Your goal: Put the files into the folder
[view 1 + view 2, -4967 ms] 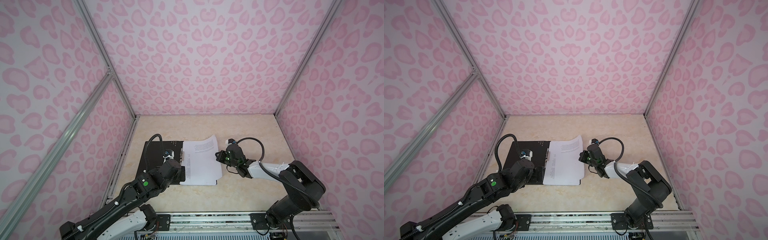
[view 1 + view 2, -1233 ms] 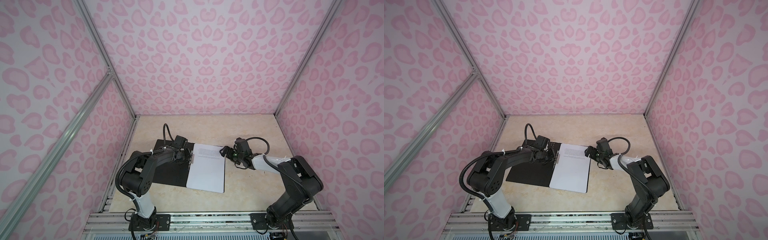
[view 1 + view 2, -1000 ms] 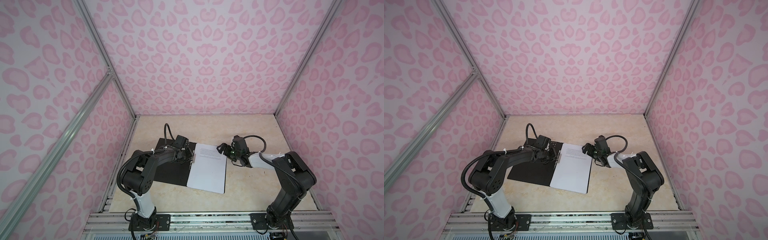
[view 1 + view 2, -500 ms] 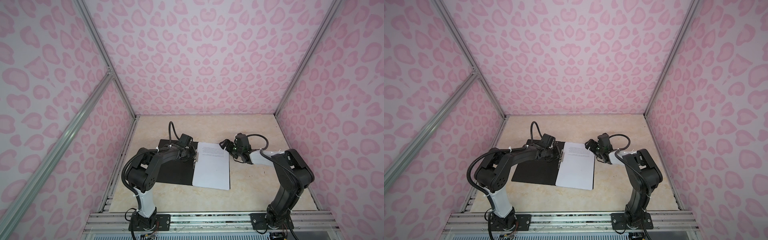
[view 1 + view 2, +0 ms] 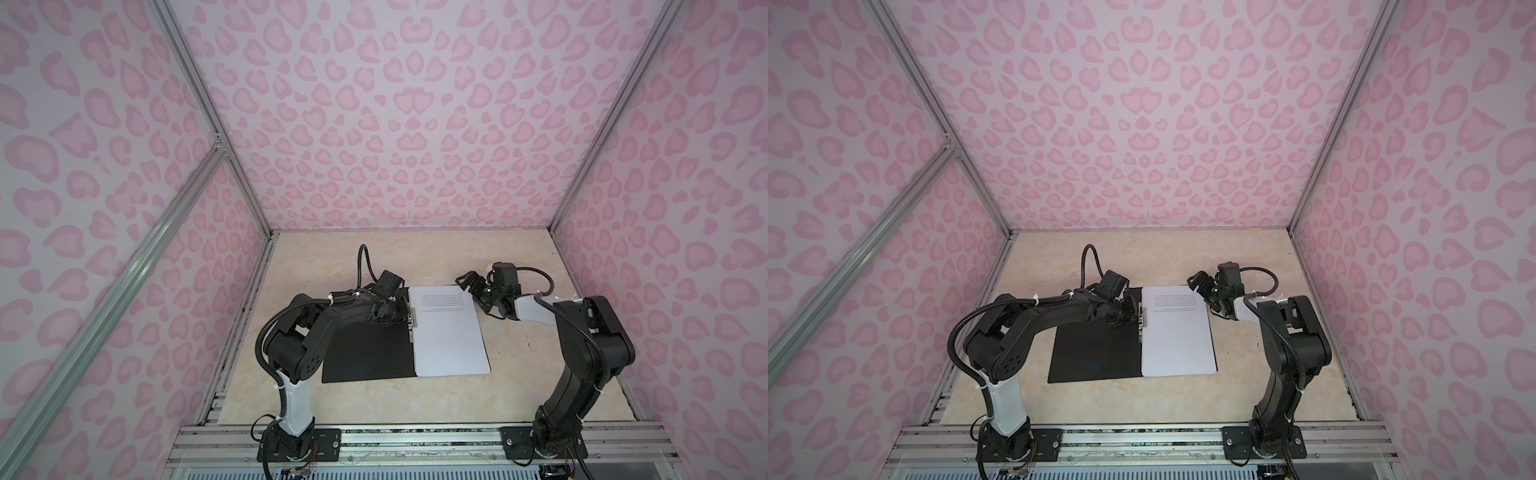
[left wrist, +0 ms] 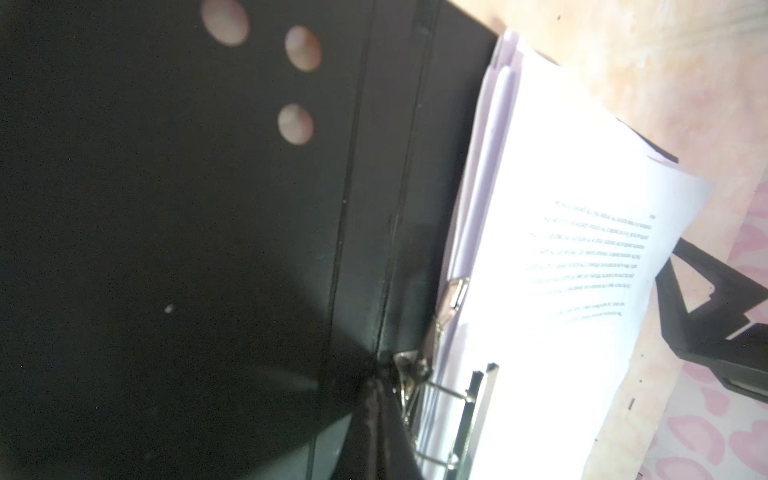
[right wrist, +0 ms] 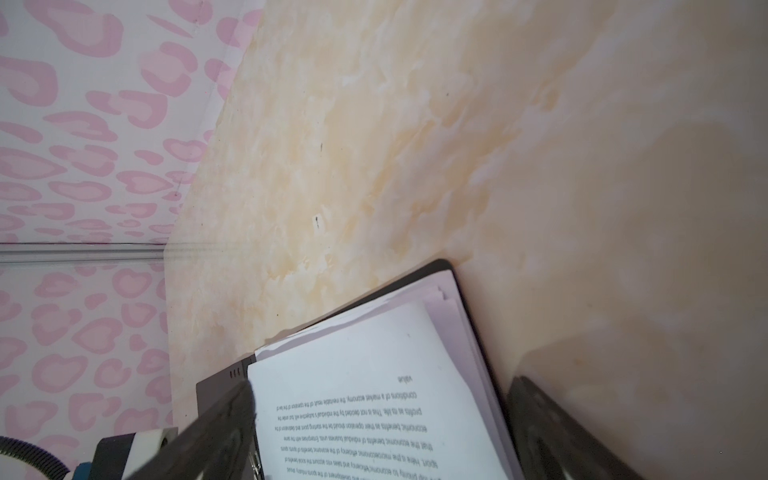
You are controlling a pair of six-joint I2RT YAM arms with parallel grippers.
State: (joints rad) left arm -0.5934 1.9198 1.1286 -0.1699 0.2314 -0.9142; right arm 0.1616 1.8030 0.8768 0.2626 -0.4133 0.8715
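Folder (image 5: 365,353): lies open and flat on the table (image 5: 374,407), black inside up; its metal clip (image 6: 476,409) sits right at the tip of the left gripper (image 5: 403,313).
Papers (image 5: 446,332): stacked on the folder half nearer the right gripper (image 5: 476,293), with a far corner lying between its jaws.
Left jaws: closed, tip against the clip's wire lever; I cannot tell whether they pinch it.
Right jaws: wide open, holding nothing.
Done: sheets appear loaded, corners slightly fanned.
Left to do: probably clamping the stack, then closing the cover.
Edges: stack's long edge lies along the spine.
Room: bare table beyond both jaws; walls well apart.
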